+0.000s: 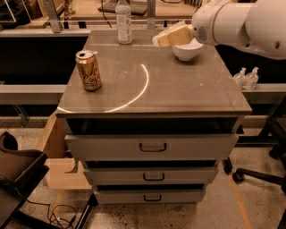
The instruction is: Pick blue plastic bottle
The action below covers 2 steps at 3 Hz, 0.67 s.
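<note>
Gripper over the white bowl, far right — blue plastic bottle upright to its left — open or closed, can't tell.

It looked like a lab or workshop: the gripper hung over the back of a grey drawer cabinet, a wooden workbench beyond it, a wheeled chair base and loose cables far below.

Grey three-drawer cabinet on speckled floor — office chair base right, dim light
</note>
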Motion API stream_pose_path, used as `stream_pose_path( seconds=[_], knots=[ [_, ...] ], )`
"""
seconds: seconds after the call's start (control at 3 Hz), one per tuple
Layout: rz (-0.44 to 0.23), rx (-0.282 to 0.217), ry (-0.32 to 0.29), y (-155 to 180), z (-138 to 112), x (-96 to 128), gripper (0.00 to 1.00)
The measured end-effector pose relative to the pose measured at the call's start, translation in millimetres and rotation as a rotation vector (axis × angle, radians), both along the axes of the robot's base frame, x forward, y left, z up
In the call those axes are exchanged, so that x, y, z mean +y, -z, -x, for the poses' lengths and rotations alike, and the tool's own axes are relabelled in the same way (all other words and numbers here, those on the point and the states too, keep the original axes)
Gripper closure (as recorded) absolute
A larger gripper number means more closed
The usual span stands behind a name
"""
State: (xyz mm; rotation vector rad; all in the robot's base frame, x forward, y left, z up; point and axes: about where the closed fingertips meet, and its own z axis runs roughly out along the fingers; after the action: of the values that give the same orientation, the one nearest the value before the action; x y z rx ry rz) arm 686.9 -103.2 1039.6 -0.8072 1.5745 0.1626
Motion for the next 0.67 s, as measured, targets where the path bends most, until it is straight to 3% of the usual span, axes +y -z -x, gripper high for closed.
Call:
stream_pose_path(
  seconds=[0.33, 0.67],
  knots=[
    [-0.091, -0.007, 0.039, 8.6, -44.7, 4.1, 0.00],
    [-0.237, -0.042, 0.063, 24.0, -110.4, 11.2, 0.00]
  ],
)
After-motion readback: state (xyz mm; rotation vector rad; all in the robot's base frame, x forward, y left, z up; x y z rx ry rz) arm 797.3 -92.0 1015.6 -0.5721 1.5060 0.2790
